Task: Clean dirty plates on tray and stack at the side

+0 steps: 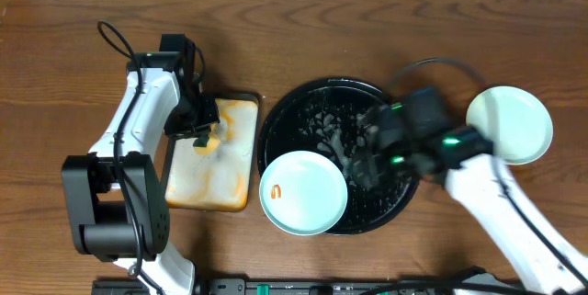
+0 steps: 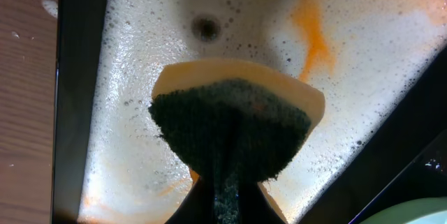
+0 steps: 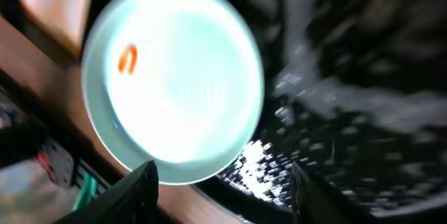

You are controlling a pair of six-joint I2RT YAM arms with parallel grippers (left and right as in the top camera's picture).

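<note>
Sponge (image 2: 230, 116) clamped in left gripper (image 1: 204, 139) beside black tray (image 1: 303, 93); right gripper (image 3: 222, 182) gapes empty above it, next grasp smeared plate (image 1: 308, 194).

Left pinched, right spread

My left gripper (image 1: 204, 135) is clamped tight and pointing down; my right gripper (image 3: 223, 195) has its jaws wide apart.

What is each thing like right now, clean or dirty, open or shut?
Plate on the tray: dirty, orange smear.
Plate on the table: looks clean.
Black tray: wet, sudsy.
Rectangular tray: foamy, orange-stained.
Sponge: pinched, bent.
Left gripper: shut on sponge.
Right gripper: open, empty.
</note>
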